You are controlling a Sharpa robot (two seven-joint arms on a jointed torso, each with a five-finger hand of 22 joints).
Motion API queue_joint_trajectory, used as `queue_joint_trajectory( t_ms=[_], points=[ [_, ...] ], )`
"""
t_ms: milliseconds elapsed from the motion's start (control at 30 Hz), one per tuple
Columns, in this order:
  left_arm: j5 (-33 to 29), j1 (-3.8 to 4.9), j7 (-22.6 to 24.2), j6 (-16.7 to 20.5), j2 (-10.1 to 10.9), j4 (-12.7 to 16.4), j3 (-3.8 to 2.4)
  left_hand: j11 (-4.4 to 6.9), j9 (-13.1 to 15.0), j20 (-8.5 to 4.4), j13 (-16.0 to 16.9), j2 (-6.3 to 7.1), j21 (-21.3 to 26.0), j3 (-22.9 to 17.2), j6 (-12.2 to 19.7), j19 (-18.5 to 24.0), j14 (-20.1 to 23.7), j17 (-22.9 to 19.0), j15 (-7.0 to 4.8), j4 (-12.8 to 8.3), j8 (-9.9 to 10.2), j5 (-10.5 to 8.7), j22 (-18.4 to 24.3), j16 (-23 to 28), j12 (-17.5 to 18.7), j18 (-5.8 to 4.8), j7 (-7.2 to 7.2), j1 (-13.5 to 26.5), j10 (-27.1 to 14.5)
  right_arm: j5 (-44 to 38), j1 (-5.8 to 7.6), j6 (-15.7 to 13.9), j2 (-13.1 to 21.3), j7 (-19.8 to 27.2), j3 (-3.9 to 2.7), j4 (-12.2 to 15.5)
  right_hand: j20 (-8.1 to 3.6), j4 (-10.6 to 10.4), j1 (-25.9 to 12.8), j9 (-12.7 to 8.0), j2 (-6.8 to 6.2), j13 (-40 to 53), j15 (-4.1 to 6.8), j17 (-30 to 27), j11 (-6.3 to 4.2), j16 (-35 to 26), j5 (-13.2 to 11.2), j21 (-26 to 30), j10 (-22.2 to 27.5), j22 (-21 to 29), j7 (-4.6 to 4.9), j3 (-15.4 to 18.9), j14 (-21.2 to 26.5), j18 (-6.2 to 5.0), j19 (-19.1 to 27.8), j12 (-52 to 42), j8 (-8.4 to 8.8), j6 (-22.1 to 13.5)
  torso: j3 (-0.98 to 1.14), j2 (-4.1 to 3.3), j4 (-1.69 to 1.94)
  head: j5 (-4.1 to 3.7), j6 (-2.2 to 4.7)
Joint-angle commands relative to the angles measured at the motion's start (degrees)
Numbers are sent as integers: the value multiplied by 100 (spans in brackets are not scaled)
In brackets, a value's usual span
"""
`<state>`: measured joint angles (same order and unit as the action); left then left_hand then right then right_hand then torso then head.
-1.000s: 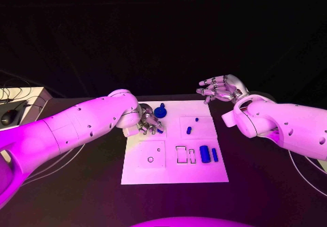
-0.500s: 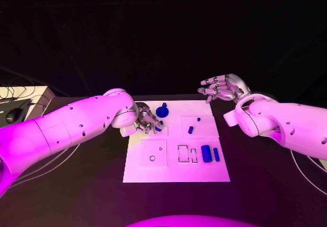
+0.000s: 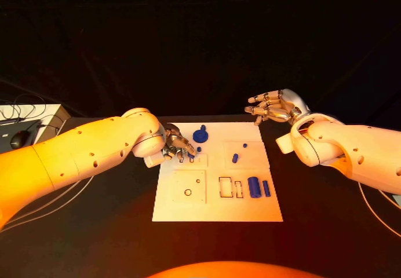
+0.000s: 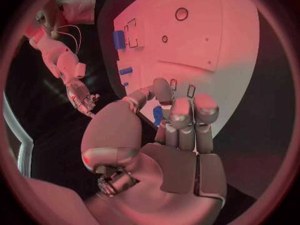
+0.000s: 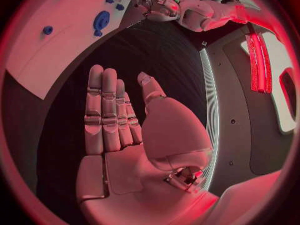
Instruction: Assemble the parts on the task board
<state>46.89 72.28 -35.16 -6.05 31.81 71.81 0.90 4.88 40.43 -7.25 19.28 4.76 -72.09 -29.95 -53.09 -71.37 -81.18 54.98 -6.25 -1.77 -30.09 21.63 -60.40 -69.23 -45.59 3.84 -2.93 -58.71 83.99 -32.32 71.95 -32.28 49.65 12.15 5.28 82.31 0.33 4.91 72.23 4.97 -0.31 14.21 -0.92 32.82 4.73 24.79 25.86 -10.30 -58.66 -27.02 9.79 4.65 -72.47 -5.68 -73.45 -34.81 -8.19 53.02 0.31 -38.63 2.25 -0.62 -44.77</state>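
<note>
Your left hand [image 3: 178, 146] sat over the far-left part of the task board [image 3: 217, 211], fingers curled around a small blue part [image 4: 157, 116]. Your right hand [image 3: 276, 107] hovered off the board's far-right corner above the bench [image 3: 100, 231], fingers apart, empty. Round blue part [image 3: 200, 136] lay at the far edge.

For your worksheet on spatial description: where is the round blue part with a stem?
In the head view, the round blue part sits at the task board's far edge, just beyond the left hand.

left robot hand [image 3: 179, 145] curled, right robot hand [image 3: 276, 107] open
</note>
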Motion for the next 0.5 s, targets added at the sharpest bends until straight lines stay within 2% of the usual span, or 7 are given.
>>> queue_joint_trajectory(
  t_ms=[33, 167, 300, 500],
  points=[
    [147, -2, -17, 274, -14, 18, 4, 31, 97, -11, -251, 11, 16, -637, -388, -38, 1, -70, -49, -544, -83, 66, -28, 10, -84, -44, 378, 52, 212, -65, -4, 74, -1, 25, -1, -6, -3, -5, -23, -3, 25, -7, -18, -5, -3, -36, 35, -26, 43, 5, 33, 25, -25, 66, 41, -2, -15, -19, 0, -4, 4, 11, 1],
    [268, -4, -26, 383, -64, -22, 11, 29, 58, -15, -655, 38, 43, -661, -379, -55, 15, -155, -53, -545, -173, 109, -80, -36, -262, -49, 387, 75, 199, -66, -6, 88, -6, 23, 0, -9, -2, -6, -24, -3, 22, -8, -19, -5, -2, -39, 48, -35, 47, 24, 34, 25, -25, 66, 45, -2, -13, -24, -4, -14, -3, 18, 3],
    [317, -8, -55, 405, -116, -83, 27, 35, 31, -8, -760, 37, 62, -660, -380, -54, 21, -180, -48, -549, -190, 122, -100, -49, -318, -48, 391, 75, 197, -68, -6, 94, -8, 21, 0, -7, -2, -6, -24, -3, 22, -8, -19, -5, -2, -39, 48, -35, 47, 24, 34, 25, -25, 66, 45, -2, -13, -24, -4, -25, -11, 19, -5],
    [350, -13, -94, 402, -165, -139, 163, 33, 24, -8, -783, 32, 62, -654, -377, -60, 26, -198, -48, -547, -192, 117, -113, -43, -325, -49, 389, 76, 194, -70, -6, 95, -9, 25, 0, -3, -2, -6, -25, -3, 24, -8, -20, -5, -1, -41, 59, -41, 48, 38, 35, 23, -23, 66, 48, -3, -13, -26, -3, -16, -4, 14, -34]
  ],
)
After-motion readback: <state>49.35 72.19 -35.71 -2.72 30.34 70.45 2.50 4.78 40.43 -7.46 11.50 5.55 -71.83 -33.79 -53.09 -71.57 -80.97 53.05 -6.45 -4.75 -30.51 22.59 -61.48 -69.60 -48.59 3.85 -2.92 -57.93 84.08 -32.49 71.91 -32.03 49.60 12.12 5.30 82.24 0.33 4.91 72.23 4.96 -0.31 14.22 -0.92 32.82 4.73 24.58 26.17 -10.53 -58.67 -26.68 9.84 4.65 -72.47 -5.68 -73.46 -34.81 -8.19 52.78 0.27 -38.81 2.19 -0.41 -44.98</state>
